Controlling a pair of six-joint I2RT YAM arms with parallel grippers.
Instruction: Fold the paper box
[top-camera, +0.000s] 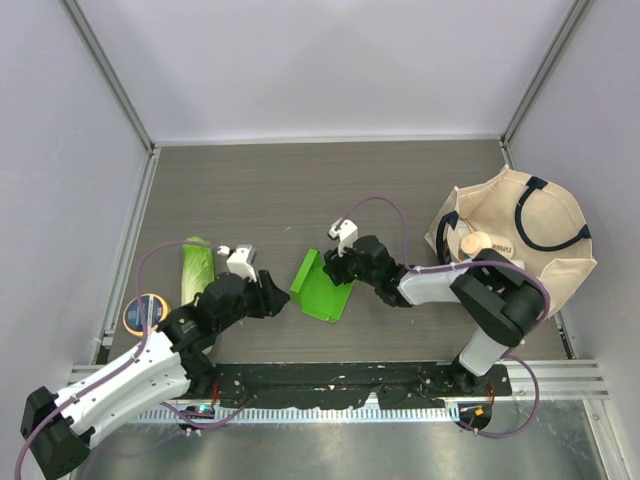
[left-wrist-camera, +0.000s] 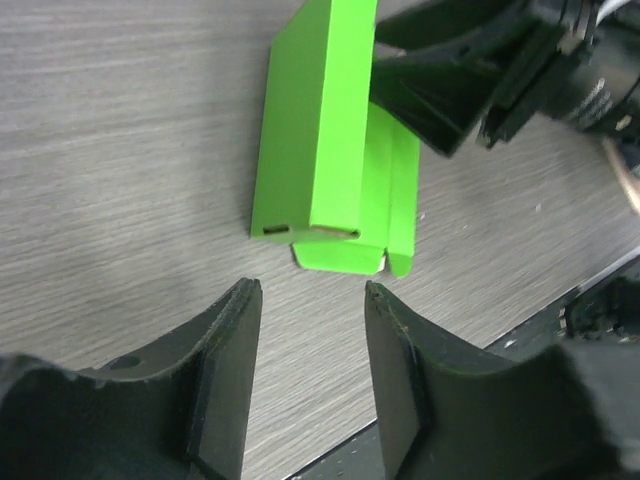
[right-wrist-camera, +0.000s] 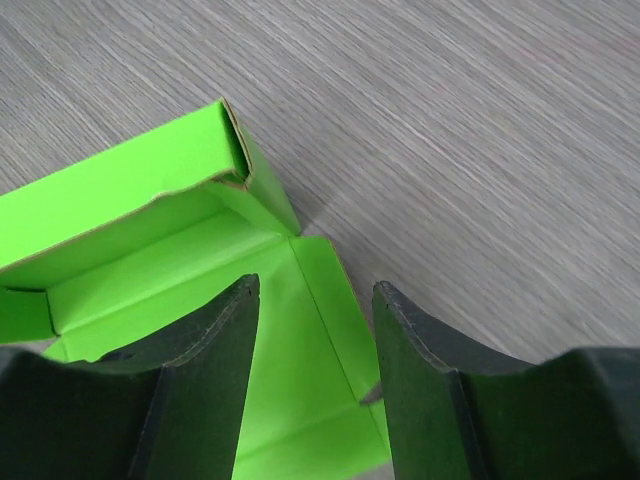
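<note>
The bright green paper box (top-camera: 320, 288) lies mid-table, partly folded, with one wall raised on its left side. My left gripper (top-camera: 275, 298) is open and empty just left of it; in the left wrist view the box (left-wrist-camera: 315, 150) lies beyond my open fingertips (left-wrist-camera: 312, 290). My right gripper (top-camera: 338, 265) is open at the box's upper right edge. In the right wrist view it (right-wrist-camera: 312, 290) hovers over the box's flat flap (right-wrist-camera: 300, 370), with the raised wall and corner (right-wrist-camera: 150, 190) to the left.
A long pale-green cabbage (top-camera: 197, 268) lies left of my left arm, and a round orange-rimmed object (top-camera: 144, 312) sits beside it. A beige tote bag (top-camera: 520, 235) stands at the right. Metal rails (top-camera: 350, 380) run along the near edge.
</note>
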